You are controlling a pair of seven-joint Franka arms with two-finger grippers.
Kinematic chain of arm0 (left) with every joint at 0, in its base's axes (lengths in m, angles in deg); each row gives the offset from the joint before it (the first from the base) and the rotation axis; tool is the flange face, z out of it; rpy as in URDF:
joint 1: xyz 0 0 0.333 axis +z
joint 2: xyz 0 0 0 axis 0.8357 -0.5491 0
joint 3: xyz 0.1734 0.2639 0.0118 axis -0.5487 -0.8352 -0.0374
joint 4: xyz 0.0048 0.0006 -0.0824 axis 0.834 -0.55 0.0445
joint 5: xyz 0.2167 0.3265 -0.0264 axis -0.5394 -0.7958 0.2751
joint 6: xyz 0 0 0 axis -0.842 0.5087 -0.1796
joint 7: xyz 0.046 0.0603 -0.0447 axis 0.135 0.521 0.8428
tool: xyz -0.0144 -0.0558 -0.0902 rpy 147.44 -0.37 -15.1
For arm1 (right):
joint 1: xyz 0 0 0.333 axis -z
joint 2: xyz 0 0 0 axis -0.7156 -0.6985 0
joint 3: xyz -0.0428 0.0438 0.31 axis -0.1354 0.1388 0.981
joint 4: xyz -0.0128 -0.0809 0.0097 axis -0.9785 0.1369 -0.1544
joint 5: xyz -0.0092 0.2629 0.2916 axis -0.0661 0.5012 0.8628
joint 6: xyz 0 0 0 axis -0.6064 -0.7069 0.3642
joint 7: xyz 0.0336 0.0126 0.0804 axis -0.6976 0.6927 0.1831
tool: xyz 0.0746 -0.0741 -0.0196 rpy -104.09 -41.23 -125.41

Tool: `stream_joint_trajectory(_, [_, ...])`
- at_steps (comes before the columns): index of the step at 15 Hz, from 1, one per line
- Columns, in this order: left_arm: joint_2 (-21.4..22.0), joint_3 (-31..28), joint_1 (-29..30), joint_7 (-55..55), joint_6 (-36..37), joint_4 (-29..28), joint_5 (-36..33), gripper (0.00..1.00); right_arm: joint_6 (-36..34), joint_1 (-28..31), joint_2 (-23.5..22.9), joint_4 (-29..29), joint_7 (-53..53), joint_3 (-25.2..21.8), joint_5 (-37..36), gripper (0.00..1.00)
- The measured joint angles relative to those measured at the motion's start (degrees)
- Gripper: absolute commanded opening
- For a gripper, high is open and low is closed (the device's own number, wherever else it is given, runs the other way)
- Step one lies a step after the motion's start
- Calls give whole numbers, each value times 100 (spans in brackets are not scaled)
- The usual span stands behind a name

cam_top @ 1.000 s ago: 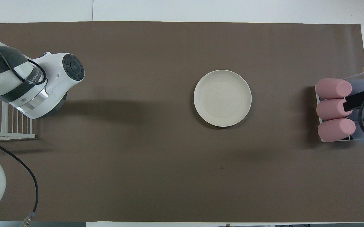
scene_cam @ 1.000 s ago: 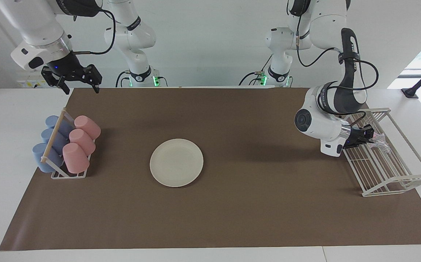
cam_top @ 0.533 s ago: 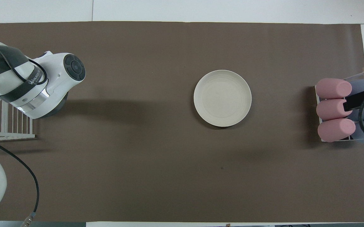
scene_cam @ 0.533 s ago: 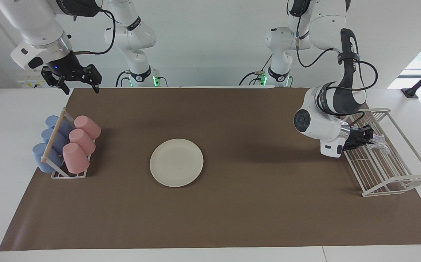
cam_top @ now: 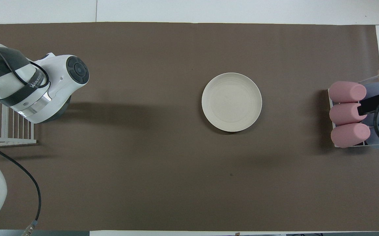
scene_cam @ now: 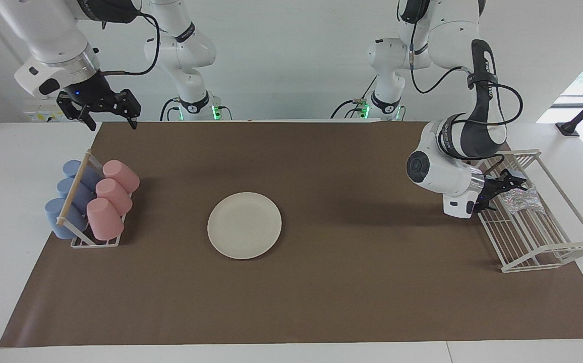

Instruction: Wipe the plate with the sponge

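The cream-white plate point(scene_cam: 244, 225) point(cam_top: 231, 102) lies flat in the middle of the brown mat with nothing on it. The silvery speckled sponge point(scene_cam: 521, 198) rests on the wires of a white rack at the left arm's end of the table. My left gripper point(scene_cam: 505, 193) is low over that rack, open, with its fingertips spread right beside the sponge and not gripping it. In the overhead view the left arm's wrist hides both this gripper and the sponge. My right gripper point(scene_cam: 112, 124) hangs open and waiting in the air above the cup rack.
A white wire rack point(scene_cam: 548, 250) point(cam_top: 9, 141) stands tilted at the left arm's end. A small rack of pink cups point(scene_cam: 112, 194) point(cam_top: 348, 113) and blue cups point(scene_cam: 64, 201) sits at the right arm's end. The brown mat point(scene_cam: 322, 292) covers the table.
My left gripper has opened and let go of the sponge, which now lies on the rack's wires. The left wrist drew back slightly. The right arm and plate have not moved.
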State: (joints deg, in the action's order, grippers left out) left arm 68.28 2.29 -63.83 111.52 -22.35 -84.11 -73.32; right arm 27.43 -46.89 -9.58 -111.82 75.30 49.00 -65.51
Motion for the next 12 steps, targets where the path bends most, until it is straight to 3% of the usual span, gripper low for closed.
stream_joint_trajectory(2, [29,0,3,-181,-83,106,318,100,42,0,0,5,0,0,0,100])
stream_joint_trajectory(8, [544,-65,158,-1641,-39,868,2118,100,19,43,0,5,9,-52,0,100])
stream_joint_trajectory(12, [876,-95,201,-1797,203,1094,3369,100,15,70,0,5,28,-40,0,100])
